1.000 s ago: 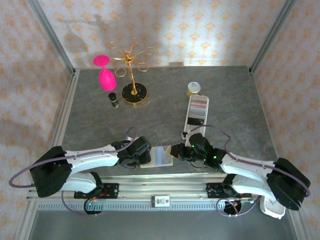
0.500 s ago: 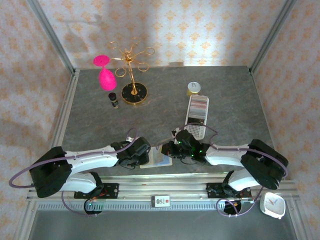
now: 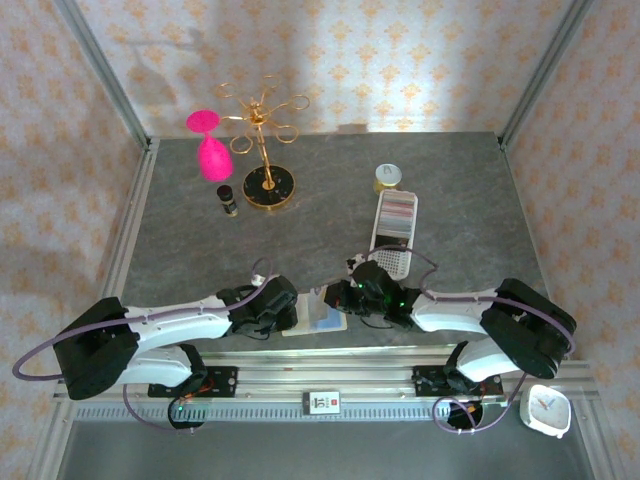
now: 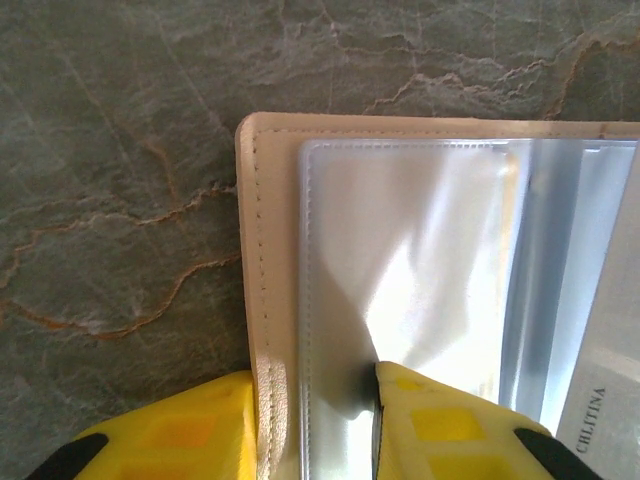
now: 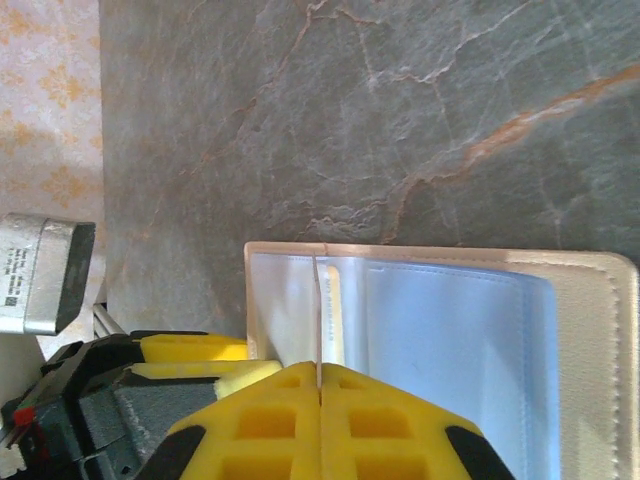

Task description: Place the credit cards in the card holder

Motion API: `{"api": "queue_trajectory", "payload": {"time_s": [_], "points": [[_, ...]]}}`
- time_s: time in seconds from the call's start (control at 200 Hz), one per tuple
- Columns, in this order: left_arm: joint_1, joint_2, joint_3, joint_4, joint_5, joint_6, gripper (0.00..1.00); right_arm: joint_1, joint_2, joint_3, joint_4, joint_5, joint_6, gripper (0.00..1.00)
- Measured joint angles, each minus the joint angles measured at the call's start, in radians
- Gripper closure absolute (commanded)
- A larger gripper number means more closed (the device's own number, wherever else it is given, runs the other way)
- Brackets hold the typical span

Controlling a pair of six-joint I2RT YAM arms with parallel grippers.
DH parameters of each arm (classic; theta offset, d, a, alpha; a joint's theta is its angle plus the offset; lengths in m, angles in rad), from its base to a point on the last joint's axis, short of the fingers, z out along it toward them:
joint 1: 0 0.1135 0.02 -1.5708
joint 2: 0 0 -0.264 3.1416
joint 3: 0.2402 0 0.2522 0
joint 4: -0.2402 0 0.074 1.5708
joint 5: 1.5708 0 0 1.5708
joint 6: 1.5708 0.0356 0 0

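Note:
The card holder [image 3: 318, 316] lies open near the table's front edge, a beige cover [image 4: 262, 250] with clear plastic sleeves [image 4: 410, 260]. My left gripper [image 4: 315, 420] has its yellow jaws closing across the holder's left cover edge and one sleeve. My right gripper [image 5: 320, 375] is shut on a thin credit card [image 5: 318, 305], seen edge-on, whose far end stands among the holder's sleeves [image 5: 440, 340]. In the top view the two grippers, left [image 3: 288, 316] and right [image 3: 338, 300], meet over the holder.
A long white perforated tray [image 3: 393, 228] holding more cards lies behind the right arm, a white-lidded yellow jar [image 3: 387, 177] beyond it. At the back left stand a gold wire stand [image 3: 266, 150], a pink glass [image 3: 210, 150] and a small dark bottle [image 3: 228, 199]. A white clock [image 3: 548, 410] sits front right.
The right gripper has come left with its card to the open holder. The left jaws have narrowed onto the holder's left edge.

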Motion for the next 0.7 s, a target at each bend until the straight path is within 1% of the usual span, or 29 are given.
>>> {"api": "queue_trajectory", "payload": {"time_s": [0.16,0.235,0.42,0.696], "points": [[0.000,0.001,-0.001,0.014,0.003,0.003,0.76,0.000,0.000,-0.031,0.042,0.008,0.001,1.00],[0.000,0.003,-0.003,0.029,0.009,0.003,0.79,0.000,0.000,-0.048,0.069,0.008,0.008,1.00],[0.000,0.003,-0.008,0.048,0.019,0.010,0.79,0.000,0.025,-0.056,0.126,0.004,0.021,1.00],[0.000,0.003,-0.008,0.050,0.019,0.011,0.79,0.000,0.029,-0.064,0.157,0.004,0.027,1.00]]}}
